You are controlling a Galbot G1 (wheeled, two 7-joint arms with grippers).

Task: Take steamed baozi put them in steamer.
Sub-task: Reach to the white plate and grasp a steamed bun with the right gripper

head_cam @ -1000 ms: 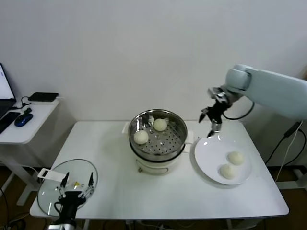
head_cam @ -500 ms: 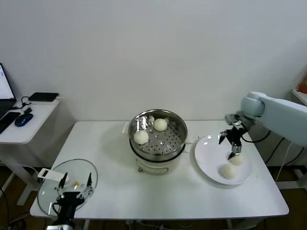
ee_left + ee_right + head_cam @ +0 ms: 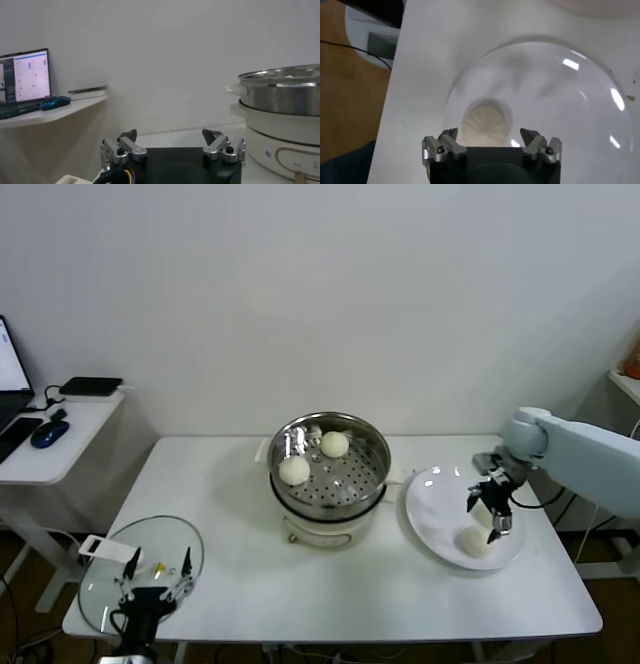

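right gripper [image 3: 489, 511] hovers low over the plate [image 3: 432, 524], fingers spread, apparently to straddle a bun [image 3: 485, 123] just beneath it. a second bun [image 3: 475, 542] lies beside it near the plate's front edge. two buns [image 3: 294, 470] already sit in the steamer [image 3: 372, 446], which is open. left gripper [image 3: 156, 577] is parked over the glass lid [image 3: 100, 586] at the table [image 3: 250, 574] corner, fingers spread.
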